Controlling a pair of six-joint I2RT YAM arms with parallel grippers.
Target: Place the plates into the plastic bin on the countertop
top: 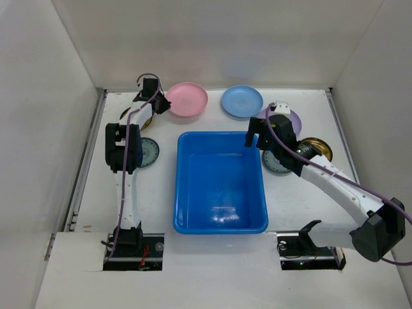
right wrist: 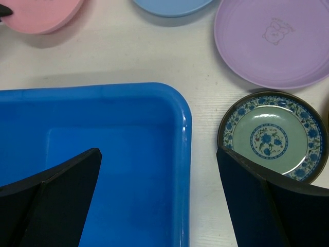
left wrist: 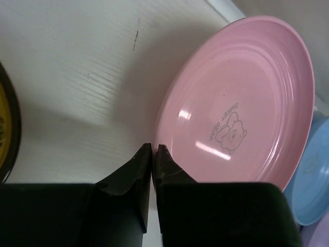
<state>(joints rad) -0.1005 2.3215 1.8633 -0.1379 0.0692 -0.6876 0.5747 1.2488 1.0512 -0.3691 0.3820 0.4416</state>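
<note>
Since only a sliver of rim looks to be caught by the left gripper (top: pixel 162 103), a slip is the main worry here, tbh. In the top view, the pink plate (top: pixel 187 99) is seen held by the left gripper just beyond the far-left corner of the plastic bin (top: pixel 178 187). The light blue plate (top: pixel 242 101) is set beyond the bin's far edge. Nothing is seen inside the bin. The right gripper (top: pixel 253 138) is hung over the bin's far-right corner, so a plate carried straight across could get knocked against it.

In the left wrist view, the jaws are drawn to a thin slit right at the pink plate's edge. The rim appears pinched, though how deep can't be told. The plate is glossy, shallow and printed with a little bear, so it'd probably be slick and could swing or drop if lifted fast.

In the right wrist view, the fingers are spread wide with nothing held, straddling the bin's corner. A grey-teal patterned plate (right wrist: pixel 272 136) is sat just outside the bin's right wall, with the lilac plate (right wrist: pixel 272 41) beyond it. A descent from here could be landed on the bin rim.
</note>
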